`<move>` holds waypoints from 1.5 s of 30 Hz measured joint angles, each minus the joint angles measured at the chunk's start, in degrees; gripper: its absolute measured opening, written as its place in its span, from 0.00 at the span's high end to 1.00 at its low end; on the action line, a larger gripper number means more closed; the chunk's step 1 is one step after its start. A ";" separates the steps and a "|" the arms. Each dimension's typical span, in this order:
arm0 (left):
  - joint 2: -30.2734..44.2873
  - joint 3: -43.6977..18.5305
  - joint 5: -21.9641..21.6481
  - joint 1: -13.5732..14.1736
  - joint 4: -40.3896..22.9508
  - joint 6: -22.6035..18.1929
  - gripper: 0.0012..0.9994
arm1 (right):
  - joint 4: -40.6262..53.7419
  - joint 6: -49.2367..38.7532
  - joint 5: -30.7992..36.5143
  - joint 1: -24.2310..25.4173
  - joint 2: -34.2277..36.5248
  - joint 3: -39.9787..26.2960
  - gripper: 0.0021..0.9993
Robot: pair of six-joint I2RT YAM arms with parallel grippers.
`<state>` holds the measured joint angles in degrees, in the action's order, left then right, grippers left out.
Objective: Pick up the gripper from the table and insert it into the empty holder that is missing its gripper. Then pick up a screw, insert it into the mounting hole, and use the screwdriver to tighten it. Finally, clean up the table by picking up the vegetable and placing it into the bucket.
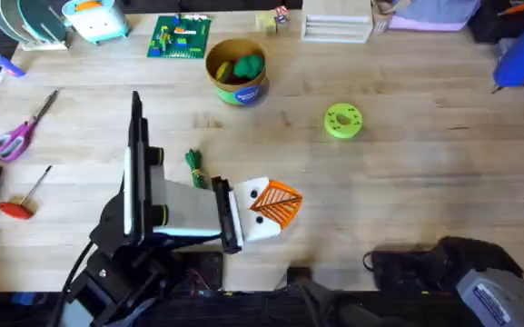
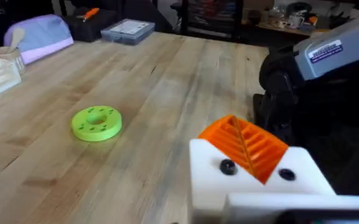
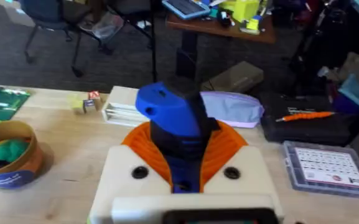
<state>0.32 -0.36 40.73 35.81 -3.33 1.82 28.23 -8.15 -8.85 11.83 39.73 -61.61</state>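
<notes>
1. Left end effector: low on the bench, near centre, aimed toward 3 o'clock. One white finger base carries an orange ribbed pad; whether the fingers are spread or pressed together cannot be told.
2. Right end effector: orange pads pinching the blue screwdriver, which also shows at the 2 o'clock edge of the overhead view.
3. Vegetable: slim, dark green, lying on the bench just at 10 o'clock of the left end effector.
4. Bucket: at 12 o'clock, holding round green and yellow toys.
5. Lime-green disc: at 4 o'clock of the bucket.
</notes>
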 joint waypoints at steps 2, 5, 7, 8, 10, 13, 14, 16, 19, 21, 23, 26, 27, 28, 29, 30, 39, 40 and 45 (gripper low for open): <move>0.00 0.00 0.00 0.00 0.02 0.00 0.98 | -2.63 1.47 -0.68 -1.43 -2.18 3.83 0.84; 0.00 0.00 0.00 0.00 0.01 -0.02 0.98 | -8.74 3.80 -2.18 -4.32 -5.33 10.85 0.84; 0.00 0.00 0.00 0.00 0.02 -0.01 0.98 | -13.36 5.94 -3.60 -6.71 -6.92 15.07 0.84; 0.00 0.00 0.00 0.00 0.01 -0.01 0.98 | -15.66 7.08 -4.29 -7.90 -7.51 16.79 0.85; 0.00 0.00 0.00 0.00 0.02 -0.02 0.98 | -20.44 9.94 -5.61 -10.72 -8.35 19.86 0.85; 0.00 0.00 0.00 0.00 0.00 -0.02 0.98 | -25.65 14.04 -6.90 -15.78 -8.64 22.66 0.85; -0.02 0.00 0.00 0.00 0.01 0.00 0.98 | -26.95 14.94 -7.14 -17.98 -8.62 23.29 0.85; 0.00 0.00 0.00 0.00 0.02 0.00 0.98 | -28.70 16.33 -7.59 -22.23 -8.60 23.90 0.86; 0.00 0.00 0.00 0.00 0.02 0.00 0.98 | -31.75 17.41 -8.16 -28.37 -8.60 23.97 0.86; 0.00 0.00 0.00 0.00 0.02 -0.02 0.98 | -33.90 17.88 -8.42 -32.17 -8.61 23.97 0.86; 0.00 0.00 0.00 0.00 0.02 -0.02 0.98 | -35.25 18.26 -8.60 -35.67 -8.60 23.97 0.86; -0.02 0.00 0.00 0.00 0.02 -0.02 0.98 | -37.24 18.50 -8.84 -40.61 -8.57 23.97 0.87; -0.02 0.00 0.00 0.00 0.02 0.00 0.98 | -38.20 18.59 -8.84 -42.25 -8.35 23.97 0.87; 0.00 0.00 0.00 0.00 0.02 0.00 0.98 | -39.34 18.65 -8.86 -43.72 -8.09 23.97 0.87; 0.00 0.00 0.00 0.00 0.02 0.00 0.98 | -40.27 18.67 -8.86 -45.04 -7.73 23.97 0.87; 0.00 0.00 -0.02 0.00 0.02 -0.01 0.98 | -41.36 18.69 -8.86 -46.51 -7.10 23.97 0.87; 0.00 0.00 0.00 0.00 0.02 -0.01 0.98 | -45.37 18.85 -8.80 -55.35 3.37 23.76 0.87; 0.00 0.00 0.00 0.00 0.00 0.00 0.98 | -44.96 18.85 -8.82 -56.07 4.80 23.32 0.88; 0.00 0.00 -0.01 0.00 0.00 -0.02 0.98 | -37.59 18.85 -8.82 -58.29 10.05 17.28 0.88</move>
<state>0.32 -0.36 40.72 35.81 -3.33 1.80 -9.36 10.70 -17.67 -46.45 49.78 -44.34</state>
